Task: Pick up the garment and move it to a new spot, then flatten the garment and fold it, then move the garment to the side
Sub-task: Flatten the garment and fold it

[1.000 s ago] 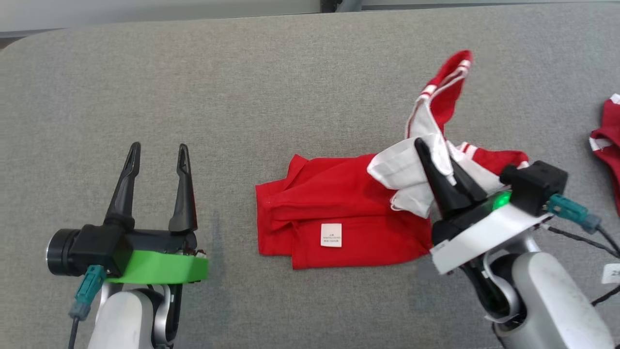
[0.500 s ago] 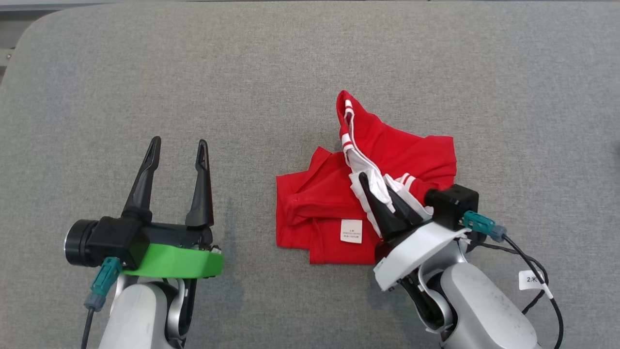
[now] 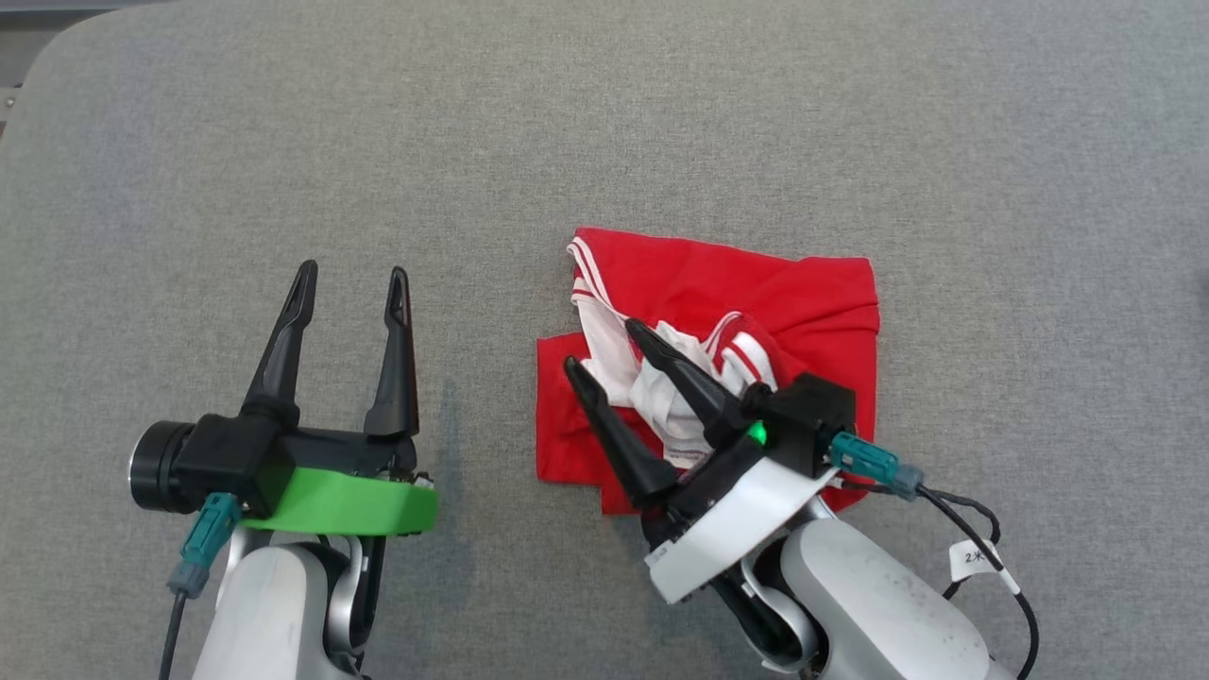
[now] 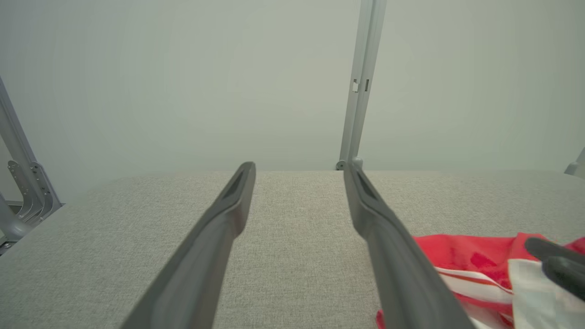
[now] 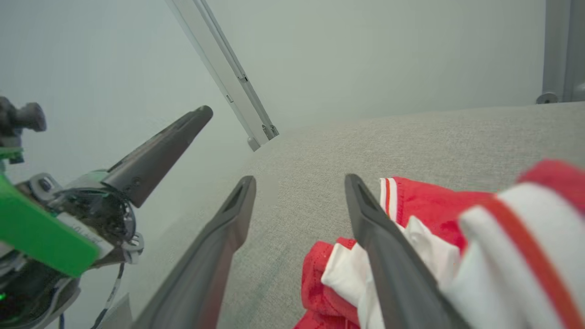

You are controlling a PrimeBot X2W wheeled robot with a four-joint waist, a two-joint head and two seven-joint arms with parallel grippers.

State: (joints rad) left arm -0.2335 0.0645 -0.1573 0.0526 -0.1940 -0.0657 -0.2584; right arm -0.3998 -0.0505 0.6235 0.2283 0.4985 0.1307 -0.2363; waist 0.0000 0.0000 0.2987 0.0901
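Observation:
A red garment [image 3: 756, 293] with white, red-striped trim lies crumpled on the grey padded table [image 3: 604, 123], right of centre in the head view. My right gripper [image 3: 604, 345] stands open over its near left part, with the white trim [image 3: 652, 392] bunched between and beside the fingers. In the right wrist view the garment [image 5: 425, 205] lies to the right of the open right gripper [image 5: 299, 183]. My left gripper [image 3: 349, 279] is open and apart from the cloth, to its left. The left wrist view has the open left gripper [image 4: 299, 171] and the garment [image 4: 461, 258] at lower right.
A black cable with a white tag [image 3: 973, 557] trails from my right wrist over the table's near right. The left wrist view has a metal post [image 4: 361, 82] behind the table's far edge. The table's rounded corner [image 3: 47, 57] is at far left.
My right gripper has opened and let go of the garment's white trim. The raised cloth has dropped onto the table. The head camera shifted between frames.

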